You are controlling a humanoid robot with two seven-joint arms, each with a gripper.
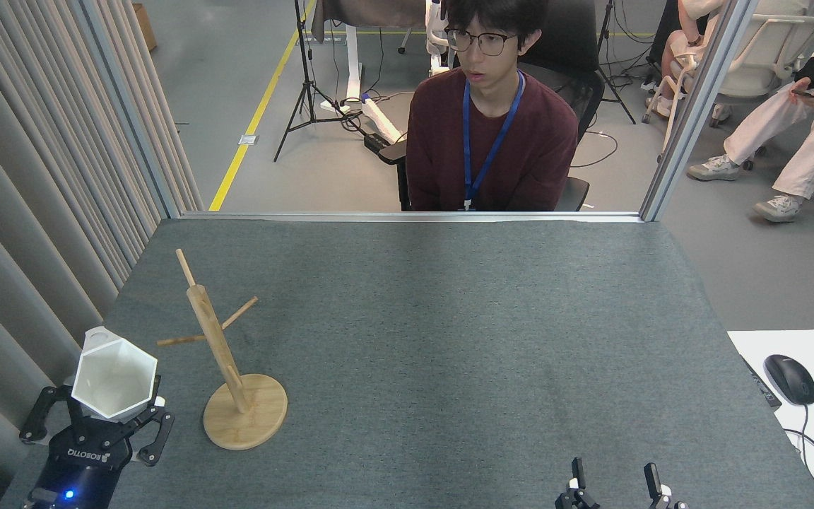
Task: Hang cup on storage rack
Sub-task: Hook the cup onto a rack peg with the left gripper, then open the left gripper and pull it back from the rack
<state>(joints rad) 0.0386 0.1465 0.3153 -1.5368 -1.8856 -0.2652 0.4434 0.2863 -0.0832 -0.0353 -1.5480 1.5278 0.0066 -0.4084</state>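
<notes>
One claw, the left claw (pixel 104 417), pinches the cup (pixel 113 377); the rack (pixel 217 348) stands just to its right, pegs slanting upward.

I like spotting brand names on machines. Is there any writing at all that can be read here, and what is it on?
"ROBOTIQ", printed upside down on the body of the left hand, which holds the cup.
The right hand shows only its fingertips; no writing is visible.
The person's badge is too small to read.

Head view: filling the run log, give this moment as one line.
left gripper: holds white faceted cup | light wooden mug-tree rack: pegs bare | right gripper: open, idle
</notes>
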